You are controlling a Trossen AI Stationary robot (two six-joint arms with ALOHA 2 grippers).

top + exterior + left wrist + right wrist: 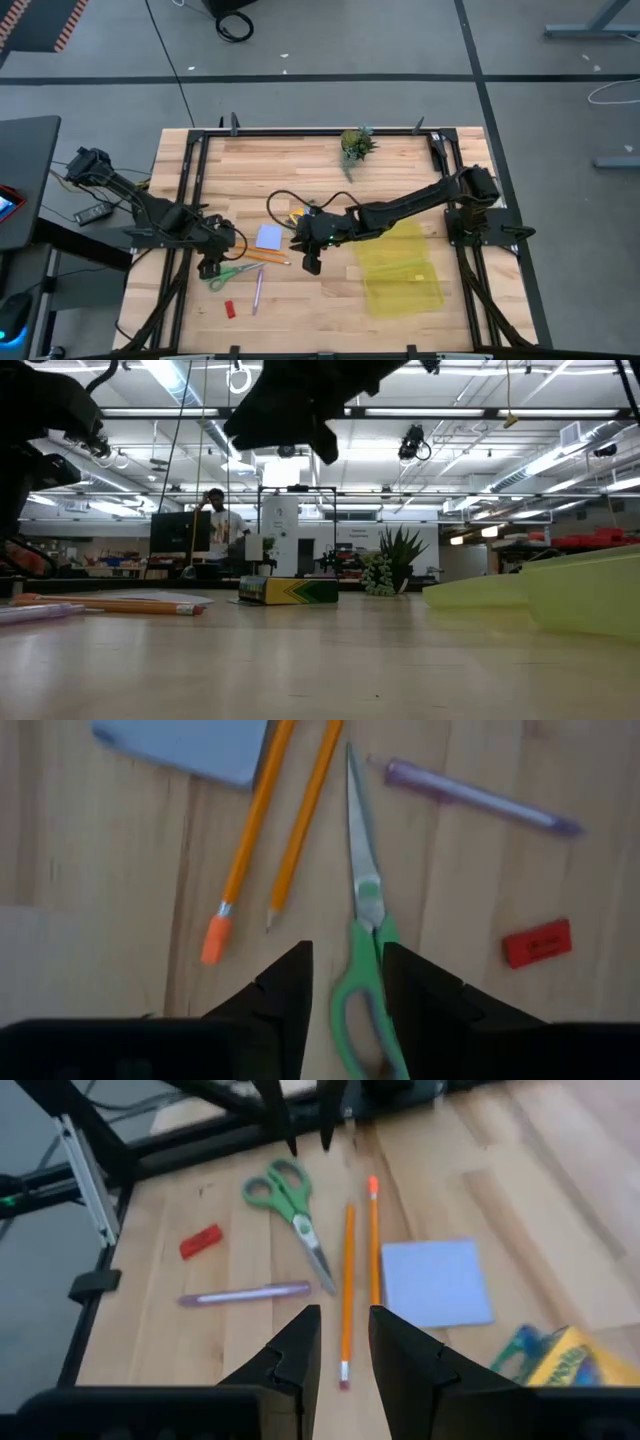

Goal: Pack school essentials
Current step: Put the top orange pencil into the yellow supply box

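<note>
Nothing looks packed yet. On the table, the scissors, pencils, pen, eraser, note pad and crayon box lie loose, at 9 o'clock from the yellow case. Left pincer hovers, slightly parted, empty, over the scissors; right pincer likewise above the pencils.

A lab or workshop: strip lights, equipment benches, cabled concrete floor.
</note>
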